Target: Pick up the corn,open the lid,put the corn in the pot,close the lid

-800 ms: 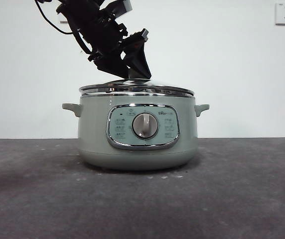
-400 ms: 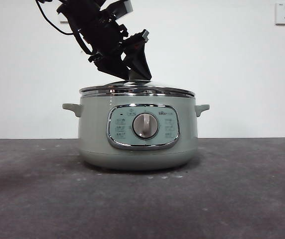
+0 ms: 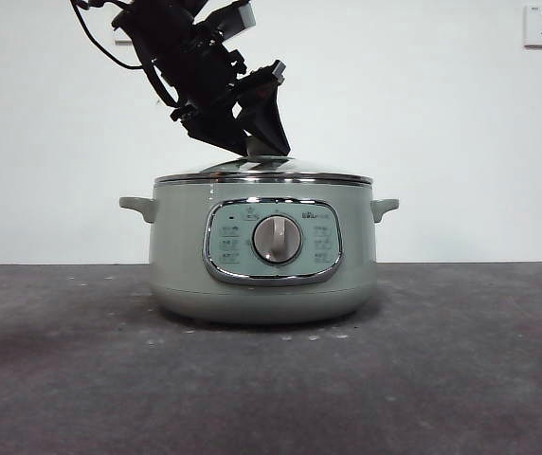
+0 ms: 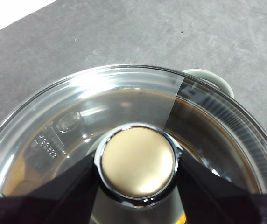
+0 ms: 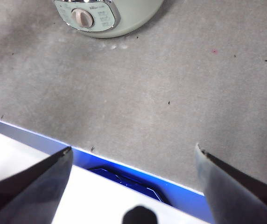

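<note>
In the front view, the large round sage-green electric pot (image 3: 262,254) stands on the dark grey counter (image 3: 271,379), its chrome-framed panel and silver dial (image 3: 277,239) facing forward. The shallow-domed glass lid with a chrome rim (image 3: 262,172) sits level on the pot's rim, and the left claw (image 3: 263,142) reaches down from above the pot onto the lid's centre. In the left wrist view, the two black jaws press against either side of the lid's round knob (image 4: 138,162), clenched on it; through the glass a small orange patch (image 4: 182,218), too little to identify, shows inside the pot. In the right wrist view, the right claw (image 5: 133,163) hangs released, jaws wide apart, over the counter edge well apart from the pot.
</note>
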Action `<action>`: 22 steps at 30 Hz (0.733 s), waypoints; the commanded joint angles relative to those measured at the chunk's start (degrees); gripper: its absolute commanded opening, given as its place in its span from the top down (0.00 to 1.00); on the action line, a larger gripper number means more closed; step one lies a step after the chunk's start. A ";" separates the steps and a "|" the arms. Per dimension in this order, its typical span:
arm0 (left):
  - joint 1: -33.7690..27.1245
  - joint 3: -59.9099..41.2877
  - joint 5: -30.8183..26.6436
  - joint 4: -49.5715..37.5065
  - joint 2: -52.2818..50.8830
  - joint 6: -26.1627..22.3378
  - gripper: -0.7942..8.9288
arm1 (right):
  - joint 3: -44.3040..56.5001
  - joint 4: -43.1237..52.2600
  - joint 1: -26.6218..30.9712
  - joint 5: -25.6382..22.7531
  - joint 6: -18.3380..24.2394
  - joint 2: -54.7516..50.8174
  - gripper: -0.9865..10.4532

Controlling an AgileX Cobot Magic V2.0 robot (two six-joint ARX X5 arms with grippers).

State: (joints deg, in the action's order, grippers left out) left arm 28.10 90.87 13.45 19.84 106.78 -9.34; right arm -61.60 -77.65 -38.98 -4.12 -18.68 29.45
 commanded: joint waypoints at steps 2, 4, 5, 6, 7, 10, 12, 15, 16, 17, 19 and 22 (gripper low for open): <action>0.35 -0.20 0.00 3.13 1.57 -0.13 0.92 | 0.48 -1.49 -0.07 -0.46 0.35 -0.11 0.53; 0.33 -0.20 0.00 4.72 1.57 -0.13 0.92 | 0.48 -1.49 -0.07 -0.46 0.46 -0.11 0.53; 0.31 -0.20 0.00 5.20 1.57 -0.13 0.92 | 0.48 -1.49 -0.07 -0.46 0.46 -0.11 0.53; 0.28 -0.20 0.02 5.40 1.57 -0.13 0.91 | 0.48 -1.49 -0.07 -0.48 0.46 -0.11 0.53; 0.28 -0.20 0.02 5.38 1.57 -0.13 0.88 | 0.48 -1.49 -0.07 -0.48 0.46 -0.11 0.53; 0.28 0.15 0.02 5.35 1.53 -0.11 0.68 | 0.48 -1.49 -0.07 -0.66 0.46 -0.11 0.53; 0.28 0.66 0.00 5.44 1.53 -0.11 0.58 | 0.48 -1.49 -0.07 -0.66 0.44 -0.11 0.53; 0.28 2.12 0.00 6.29 1.53 -0.09 0.56 | 0.48 -1.49 -0.07 -0.66 0.44 -0.11 0.53; 0.28 2.84 0.00 6.82 1.53 -0.09 0.56 | 0.48 -1.49 -0.07 -0.66 0.44 -0.11 0.53; 0.28 3.72 0.00 7.43 1.53 -0.09 0.56 | 0.48 -1.49 -0.07 -0.66 0.46 -0.11 0.53; 0.28 5.68 0.00 8.92 1.53 -0.11 0.56 | 0.48 -1.49 -0.07 -0.72 0.46 -0.11 0.53; 0.24 9.88 0.02 13.18 1.53 -0.11 0.56 | 0.48 -1.49 -0.07 -0.90 0.46 -0.11 0.53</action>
State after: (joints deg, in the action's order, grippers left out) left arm 28.16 99.66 13.19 32.34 107.66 -9.43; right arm -61.58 -77.65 -38.98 -4.71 -18.44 29.45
